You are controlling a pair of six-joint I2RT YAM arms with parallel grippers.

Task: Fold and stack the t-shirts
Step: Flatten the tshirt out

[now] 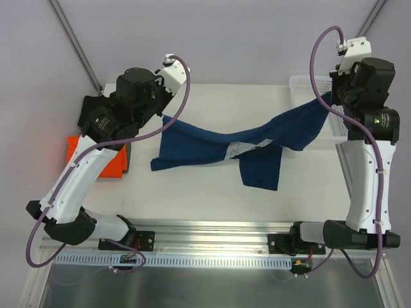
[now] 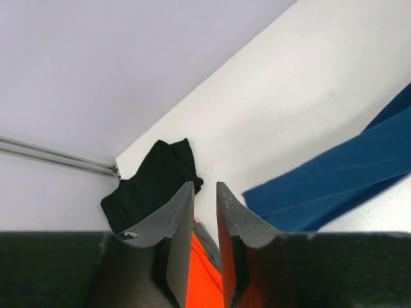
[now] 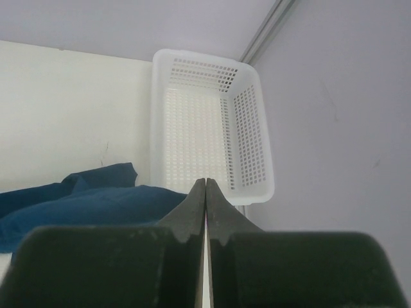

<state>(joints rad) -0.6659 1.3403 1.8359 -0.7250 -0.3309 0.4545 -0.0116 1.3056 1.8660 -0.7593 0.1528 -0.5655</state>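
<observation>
The navy blue t-shirt point(image 1: 205, 147) is stretched across the middle of the table, with its small white print point(image 1: 237, 149) near the centre. Its right end rises to my right gripper point(image 3: 205, 181), which is shut and seems to hold it beside the basket; the cloth point(image 3: 96, 205) runs under the left finger. My left gripper point(image 2: 205, 186) is open a little and empty, just left of the shirt's left end point(image 2: 334, 186). The orange t-shirt point(image 1: 96, 157) lies folded at the left and also shows below my left gripper point(image 2: 202, 269). The black t-shirt point(image 1: 88, 109) lies at the back left corner point(image 2: 154, 186).
A white plastic lattice basket point(image 1: 302, 83) stands at the back right, empty inside in the right wrist view point(image 3: 205, 115). A grey cloth edge point(image 1: 126, 160) sticks out beside the orange shirt. Walls close the back and sides. A metal rail point(image 1: 212, 228) runs along the near edge.
</observation>
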